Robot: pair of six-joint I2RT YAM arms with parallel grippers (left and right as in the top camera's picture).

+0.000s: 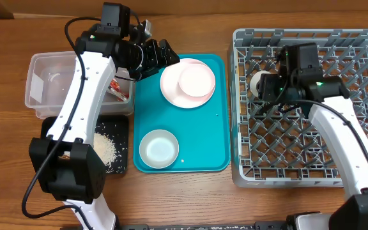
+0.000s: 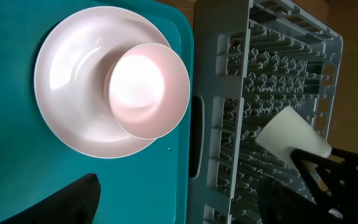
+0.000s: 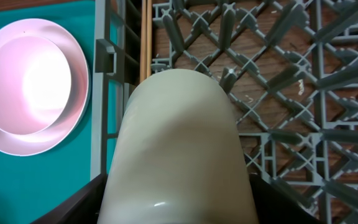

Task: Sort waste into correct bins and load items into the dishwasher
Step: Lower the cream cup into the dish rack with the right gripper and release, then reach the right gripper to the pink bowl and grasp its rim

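Note:
The pale pink plate (image 1: pixel 171 89) lies at the back of the teal tray with a pink bowl (image 1: pixel 197 80) resting in it; both also show in the left wrist view, the plate (image 2: pixel 73 93) and the bowl (image 2: pixel 148 90). My left gripper (image 1: pixel 165 56) is open and empty, just left of and above the plate. My right gripper (image 1: pixel 265 86) is shut on the white cup (image 1: pixel 257 85) over the grey dish rack (image 1: pixel 312 160), near its back left corner. The cup fills the right wrist view (image 3: pixel 179 149) and shows in the left wrist view (image 2: pixel 294 134).
A second pale bowl (image 1: pixel 158 148) sits at the front of the teal tray (image 1: pixel 203 147). The clear tub (image 1: pixel 56 80) holds a red wrapper (image 1: pixel 115 89) at its right end. The black tray (image 1: pixel 117 131) in front of it holds rice scraps (image 1: pixel 104 150). My left arm crosses over both bins.

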